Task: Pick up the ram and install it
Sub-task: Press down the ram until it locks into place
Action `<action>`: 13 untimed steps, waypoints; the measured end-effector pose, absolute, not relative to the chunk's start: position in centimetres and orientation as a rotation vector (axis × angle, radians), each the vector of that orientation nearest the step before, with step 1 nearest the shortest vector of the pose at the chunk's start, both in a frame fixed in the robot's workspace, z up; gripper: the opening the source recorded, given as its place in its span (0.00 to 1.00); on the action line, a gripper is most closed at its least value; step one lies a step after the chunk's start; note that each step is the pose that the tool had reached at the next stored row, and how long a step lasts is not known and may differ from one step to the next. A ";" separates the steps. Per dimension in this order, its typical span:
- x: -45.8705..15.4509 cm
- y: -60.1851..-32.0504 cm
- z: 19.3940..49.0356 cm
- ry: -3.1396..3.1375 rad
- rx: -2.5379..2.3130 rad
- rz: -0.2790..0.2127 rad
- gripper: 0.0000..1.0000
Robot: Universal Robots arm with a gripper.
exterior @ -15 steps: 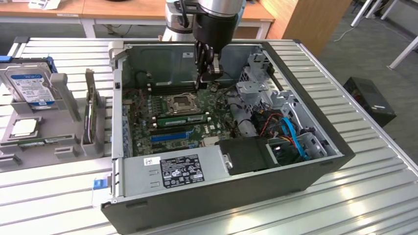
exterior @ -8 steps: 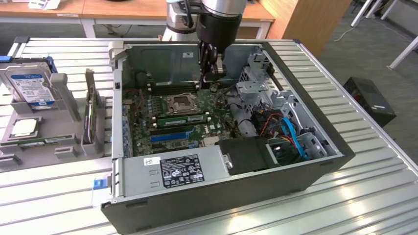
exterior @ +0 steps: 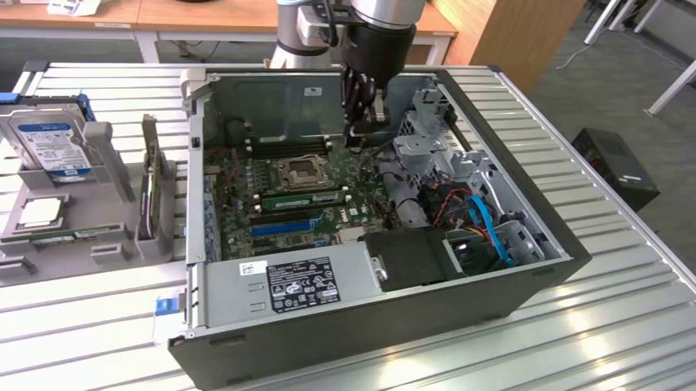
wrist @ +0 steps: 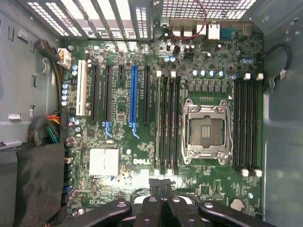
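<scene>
Presently: end effector [exterior: 367, 122] closed, fingers pressed together with nothing between them. It hangs inside the open computer case [exterior: 490, 297], upper centre of the exterior frame, over the far part of the motherboard.

Wrist view: end effector [wrist: 162, 182] seen from behind, black fingertips [wrist: 155, 185] touching each other, poised by the near ends of the memory slots [wrist: 168, 123].

Ram [exterior: 305, 198]: green stick at centre of the exterior frame, well apart from the end effector. It stands on its long edge in a slot just below the CPU socket [exterior: 302, 171]. Long axis runs left to right across the frame, right end a little higher, parallel to the blue expansion slot [exterior: 285, 227] beneath it.

View differences:
- The exterior camera catches the ram's broad green face.
- The wrist camera looks straight down on the board, with slots lying between blue slot [wrist: 133, 94] and socket [wrist: 206, 130]. From there the stick would be edge-on, and I cannot tell which slot carries it.

Outward, exterior frame: power supply [exterior: 299, 281] at lower centre. A grey rack [exterior: 109, 163] with a hard drive [exterior: 49, 142] sits at left on the slatted desk [exterior: 620, 326].
</scene>
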State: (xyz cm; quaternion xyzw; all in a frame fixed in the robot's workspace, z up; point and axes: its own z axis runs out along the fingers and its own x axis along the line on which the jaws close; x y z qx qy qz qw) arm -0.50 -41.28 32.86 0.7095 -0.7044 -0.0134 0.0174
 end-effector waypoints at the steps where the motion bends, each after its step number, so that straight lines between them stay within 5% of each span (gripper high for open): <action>1: -0.4 -41.3 32.9 -2.189 2.204 -0.042 0.10; 13: -0.4 -41.3 32.5 -2.189 2.204 -0.042 0.10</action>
